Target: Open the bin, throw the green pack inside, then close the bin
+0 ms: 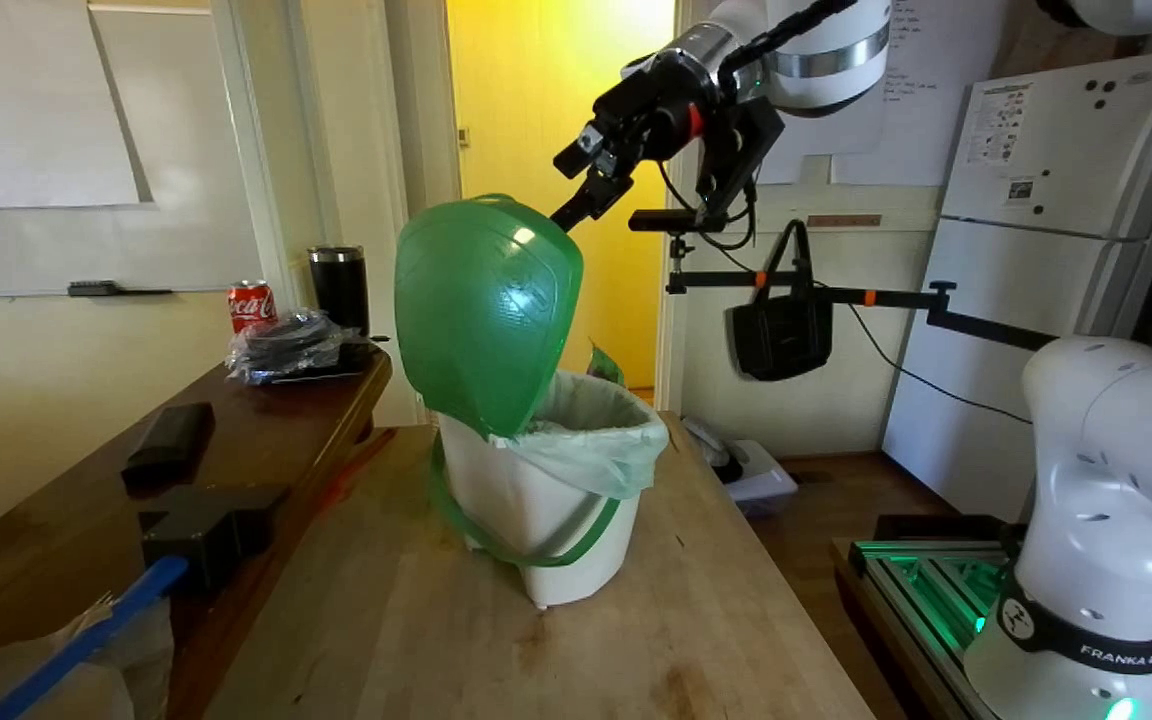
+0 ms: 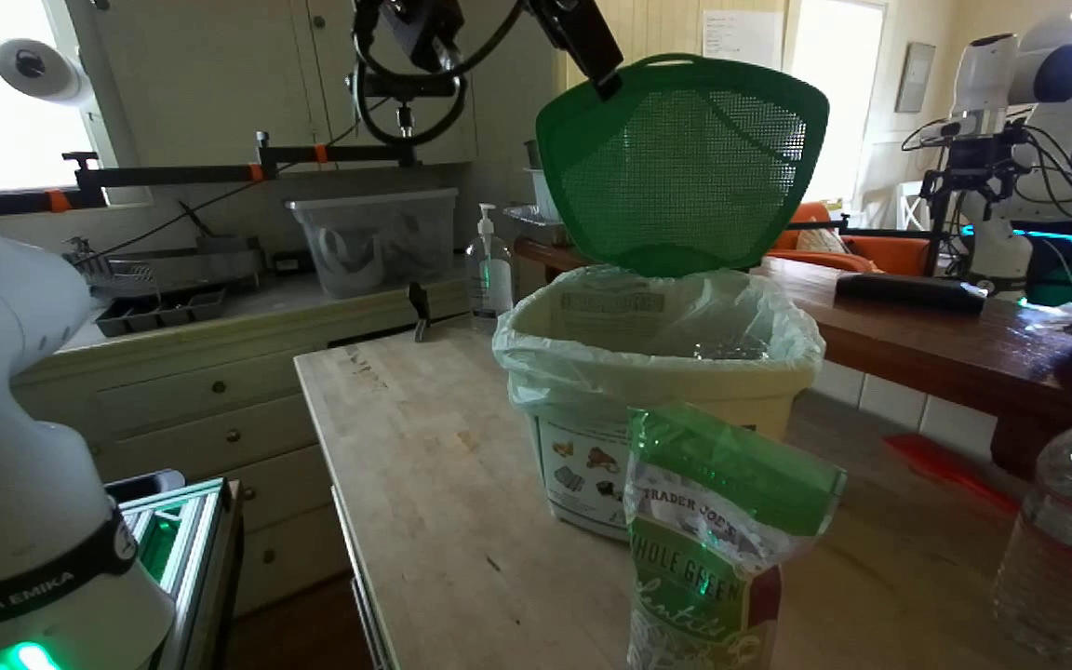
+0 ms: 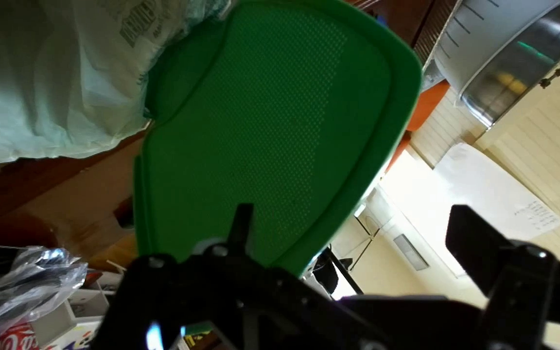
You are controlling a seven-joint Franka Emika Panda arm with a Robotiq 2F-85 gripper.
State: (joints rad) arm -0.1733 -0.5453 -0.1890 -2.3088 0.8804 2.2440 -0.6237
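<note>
Bin: there it stood, upright on the tabletop, pale-walled, with its green handle slung low across the wall.
Lid: up it was, and open! Green, raised from the rim, its mesh showed in the wrist view and in an exterior view.
Liner: pale, see-through, folded out over the rim, its mouth lay uncovered beside the raised lid.
Green pack: outside the bin, no doubt about it! It stood upright in front of the bin, Trader Joe's lettering on show, its foot cut off at the bottom of the view; whether it touched the bin could not be told.
Jaws: wide apart, and nothing was gripped between them! One jaw was right up at the lid's upper edge; touching or just clear, I could not tell.
Arm: white, its base sat beside the tabletop, its far end carrying the jaws up by the lid's top.
Water bottle: clear, white-capped, it stood upright, well apart from the bin.
Dark wood surface: a busy corner, where a red soda can, a black tumbler and a clear plastic bundle sat close together.
</note>
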